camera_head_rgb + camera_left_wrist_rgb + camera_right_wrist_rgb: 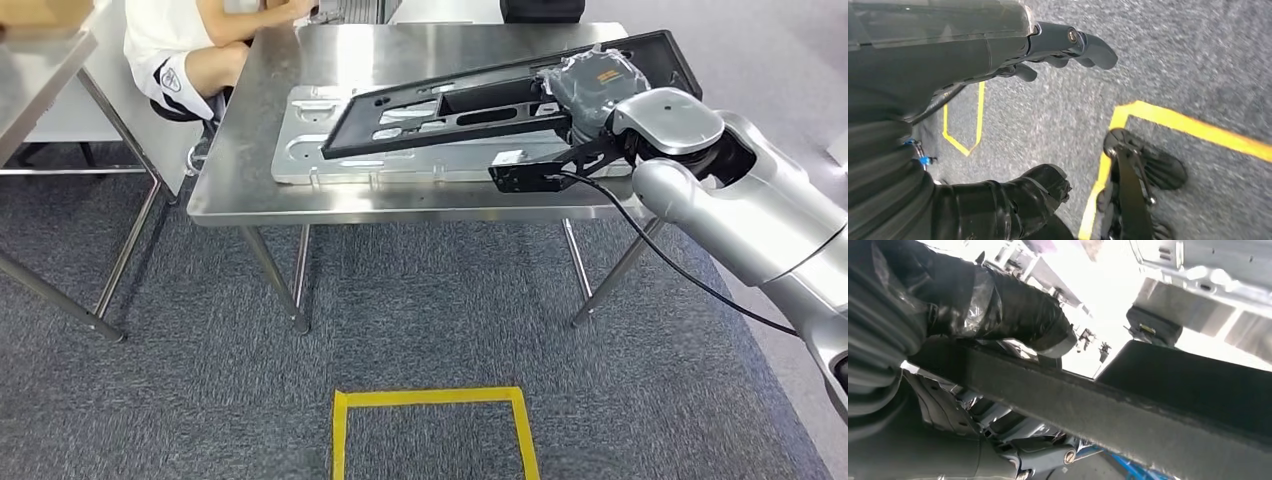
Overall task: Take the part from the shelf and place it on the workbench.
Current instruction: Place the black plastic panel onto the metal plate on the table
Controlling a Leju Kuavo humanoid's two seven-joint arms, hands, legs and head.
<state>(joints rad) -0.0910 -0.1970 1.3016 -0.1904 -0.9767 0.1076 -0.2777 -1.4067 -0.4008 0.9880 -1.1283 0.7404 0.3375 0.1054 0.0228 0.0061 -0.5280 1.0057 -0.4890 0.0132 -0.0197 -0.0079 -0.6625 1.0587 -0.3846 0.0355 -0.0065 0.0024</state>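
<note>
The part (350,128) is a long black frame with cut-outs, tilted over the steel workbench (400,50). Its far end hangs low over a silver metal plate (310,150) lying flat on the bench; whether they touch I cannot tell. My right hand (592,85), wrapped in clear film, grips the frame's near end at the bench's right side. In the right wrist view the thumb (1013,315) lies across a black bar of the part (1173,390). My left hand (948,55) hangs over the grey carpet with fingers apart, holding nothing.
A person in white (175,40) sits at the bench's far left corner. A second steel table (40,70) stands to the left. A yellow tape square (430,400) marks the carpet in front of the bench. A black cable (660,250) trails from my right wrist.
</note>
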